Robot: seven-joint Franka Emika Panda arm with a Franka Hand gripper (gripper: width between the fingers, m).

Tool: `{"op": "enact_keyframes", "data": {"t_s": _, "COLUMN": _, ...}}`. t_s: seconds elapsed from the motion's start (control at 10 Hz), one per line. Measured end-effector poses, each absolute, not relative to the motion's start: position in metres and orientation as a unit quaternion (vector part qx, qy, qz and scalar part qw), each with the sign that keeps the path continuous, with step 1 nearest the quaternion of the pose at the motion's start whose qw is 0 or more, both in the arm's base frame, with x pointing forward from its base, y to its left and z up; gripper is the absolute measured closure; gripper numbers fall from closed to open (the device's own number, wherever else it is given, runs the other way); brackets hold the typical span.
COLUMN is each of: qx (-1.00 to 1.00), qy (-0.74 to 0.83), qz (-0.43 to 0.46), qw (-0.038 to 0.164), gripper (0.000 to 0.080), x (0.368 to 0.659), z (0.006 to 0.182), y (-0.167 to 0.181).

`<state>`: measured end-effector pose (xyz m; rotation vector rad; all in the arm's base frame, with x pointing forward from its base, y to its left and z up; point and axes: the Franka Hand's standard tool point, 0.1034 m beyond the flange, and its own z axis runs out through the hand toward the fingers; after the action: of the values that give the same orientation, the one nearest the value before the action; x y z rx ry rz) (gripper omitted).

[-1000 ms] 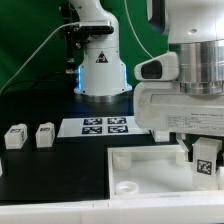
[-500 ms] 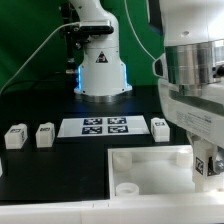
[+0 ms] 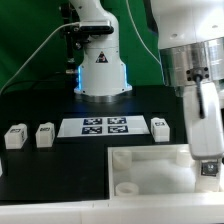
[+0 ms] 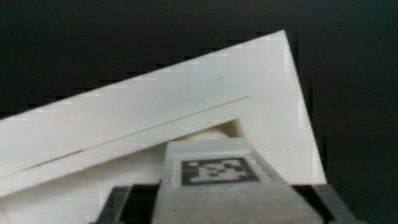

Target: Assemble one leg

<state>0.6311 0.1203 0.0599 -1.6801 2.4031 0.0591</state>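
Held low over large white tray part (image 3: 150, 165) at exterior view's right, near edge, probably to screw leg into corner socket. Pincer (image 4: 214, 205) clamped on leg (image 4: 217, 172); dark fingers (image 4: 134, 205) flank tagged block, tag facing wrist camera, tray corner behind it. Contact with tray: cannot tell. Three spare legs (image 3: 16, 136) parked along marker board (image 3: 106, 127), clear of work area, ready for later steps.
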Motion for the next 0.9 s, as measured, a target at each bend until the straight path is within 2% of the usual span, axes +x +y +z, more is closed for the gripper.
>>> {"op": "enact_keyframes", "data": {"t_s": 0.2, "qx": -0.574, "qy": 0.812, "qz": 0.018, "qw": 0.103, "gripper": 0.0506, "x": 0.631, "z": 0.060, "y": 0.119}}
{"op": "enact_keyframes", "data": {"t_s": 0.3, "qx": -0.574, "qy": 0.812, "qz": 0.018, "qw": 0.102, "gripper": 0.0428, "x": 0.630, "z": 0.059, "y": 0.119}}
{"op": "enact_keyframes", "data": {"t_s": 0.4, "qx": -0.575, "qy": 0.812, "qz": 0.018, "qw": 0.102, "gripper": 0.0249, "x": 0.630, "z": 0.059, "y": 0.119}}
{"op": "enact_keyframes", "data": {"t_s": 0.5, "qx": -0.575, "qy": 0.812, "qz": 0.018, "qw": 0.102, "gripper": 0.0249, "x": 0.630, "z": 0.059, "y": 0.119}}
{"op": "enact_keyframes", "data": {"t_s": 0.6, "qx": -0.581, "qy": 0.807, "qz": 0.016, "qw": 0.103, "gripper": 0.0180, "x": 0.630, "z": 0.059, "y": 0.120}}
{"op": "enact_keyframes", "data": {"t_s": 0.7, "qx": -0.599, "qy": 0.793, "qz": 0.010, "qw": 0.108, "gripper": 0.0155, "x": 0.627, "z": 0.059, "y": 0.122}}
{"op": "enact_keyframes", "data": {"t_s": 0.9, "qx": -0.611, "qy": 0.784, "qz": 0.006, "qw": 0.115, "gripper": 0.0151, "x": 0.618, "z": 0.069, "y": 0.125}}
